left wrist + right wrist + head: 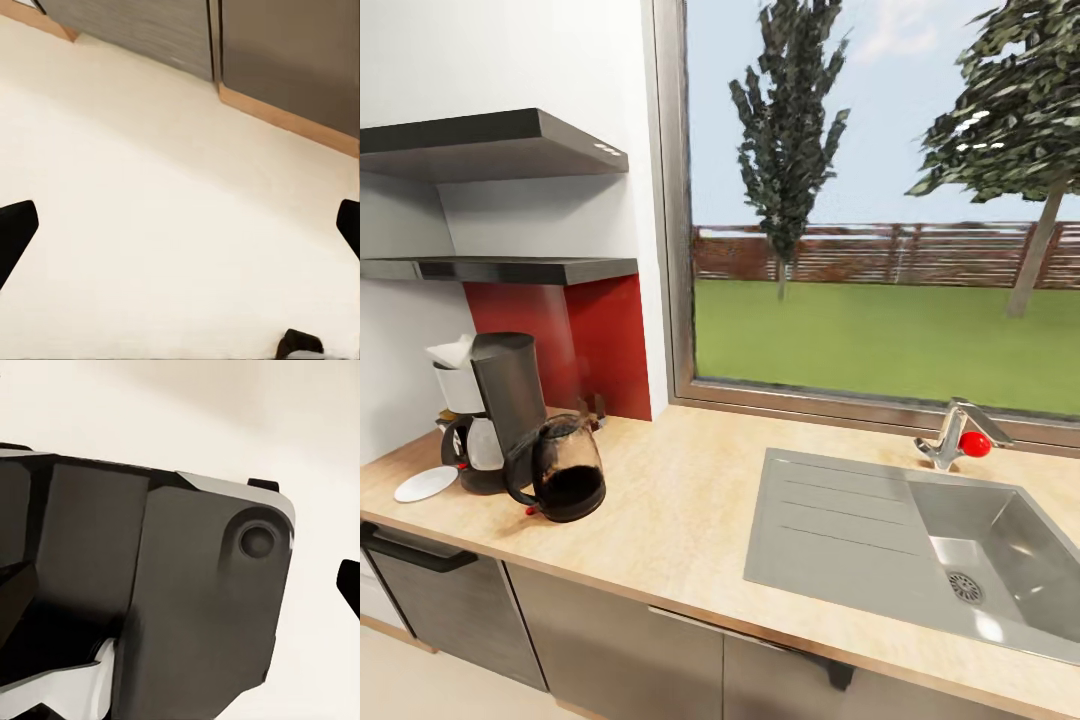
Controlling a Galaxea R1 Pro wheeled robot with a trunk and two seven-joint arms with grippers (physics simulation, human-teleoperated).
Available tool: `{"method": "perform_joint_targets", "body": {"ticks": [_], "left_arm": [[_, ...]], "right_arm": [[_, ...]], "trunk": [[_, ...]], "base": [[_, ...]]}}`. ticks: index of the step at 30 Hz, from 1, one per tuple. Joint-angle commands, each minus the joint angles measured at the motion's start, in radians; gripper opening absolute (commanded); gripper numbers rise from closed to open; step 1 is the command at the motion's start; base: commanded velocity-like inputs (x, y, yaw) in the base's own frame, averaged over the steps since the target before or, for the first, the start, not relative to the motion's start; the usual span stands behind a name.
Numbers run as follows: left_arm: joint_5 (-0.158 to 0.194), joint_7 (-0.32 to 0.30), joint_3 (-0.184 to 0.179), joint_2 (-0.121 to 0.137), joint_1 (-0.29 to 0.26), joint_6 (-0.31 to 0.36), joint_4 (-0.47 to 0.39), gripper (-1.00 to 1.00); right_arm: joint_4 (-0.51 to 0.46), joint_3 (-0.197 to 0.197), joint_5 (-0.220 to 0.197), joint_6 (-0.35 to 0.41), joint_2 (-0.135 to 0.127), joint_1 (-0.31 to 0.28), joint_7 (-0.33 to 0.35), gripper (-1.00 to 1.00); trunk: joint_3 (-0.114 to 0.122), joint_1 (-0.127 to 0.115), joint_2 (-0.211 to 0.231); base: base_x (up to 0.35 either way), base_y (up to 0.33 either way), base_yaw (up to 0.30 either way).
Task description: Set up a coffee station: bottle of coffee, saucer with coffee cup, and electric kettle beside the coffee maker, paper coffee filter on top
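Countertop (680, 500): electric kettle (567, 468) beside coffee maker (500, 410).

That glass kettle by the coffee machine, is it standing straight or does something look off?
The kettle looks straight, standing flat on the countertop beside the coffee machine. The white saucer lies flat beside them, with no cup on it.

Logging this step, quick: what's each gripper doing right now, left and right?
Left gripper: open, holding nothing, over the floor.
Right gripper: open, holding nothing.
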Motion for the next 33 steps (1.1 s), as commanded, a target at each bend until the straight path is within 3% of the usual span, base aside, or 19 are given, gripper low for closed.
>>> {"method": "perform_joint_targets", "body": {"ticks": [1, 6, 7, 10, 13, 18, 25, 33], "left_arm": [[-0.019, 0.011, 0.008, 0.0, -0.001, -0.005, 0.021, 1.0], [-0.115, 0.162, 0.003, -0.001, -0.001, -0.003, 0.178, 1.0], [-0.179, 0.23, 0.002, -0.005, -0.001, 0.013, 0.228, 1.0], [-0.253, 0.283, 0.003, -0.008, -0.001, 0.06, 0.264, 1.0], [-0.332, 0.336, 0.005, -0.011, -0.001, 0.15, 0.296, 1.0], [-0.37, 0.362, 0.005, -0.02, -0.001, 0.212, 0.308, 1.0], [-0.38, 0.367, 0.004, -0.05, -0.002, 0.225, 0.31, 1.0], [-0.381, 0.366, 0.003, -0.058, -0.003, 0.225, 0.31, 1.0]], "right_arm": [[0.0, 0.008, -0.011, -0.003, 0.0, 0.0, 0.003, 1.0], [0.001, 0.008, -0.011, -0.003, -0.001, 0.0, 0.002, 1.0], [0.003, 0.008, -0.011, -0.003, -0.002, 0.0, 0.002, 1.0], [0.005, 0.009, -0.01, -0.002, -0.002, 0.0, 0.002, 1.0], [0.006, 0.009, -0.011, -0.002, -0.002, 0.0, 0.002, 1.0], [0.006, 0.008, -0.015, 0.0, -0.001, 0.0, 0.001, 1.0], [0.009, 0.008, -0.016, 0.002, -0.002, 0.0, 0.001, 1.0], [0.009, 0.008, -0.017, 0.002, -0.004, 0.0, 0.002, 1.0]], "trunk": [[0.0, 0.0, -0.001], [0.0, 0.0, -0.001], [0.0, 0.0, -0.001], [0.0, 0.0, -0.001], [0.0, 0.0, -0.001], [0.0, 0.0, -0.001], [0.0, 0.0, -0.001], [0.0, 0.0, -0.001]], "base": [[0.0, 0.0, 0.0], [0.0, 0.0, 0.0], [0.0, 0.0, 0.0], [0.0, 0.0, 0.0], [0.0, 0.0, 0.0], [0.0, 0.0, 0.0], [0.0, 0.0, -0.001], [0.0, 0.0, -0.034]]}}
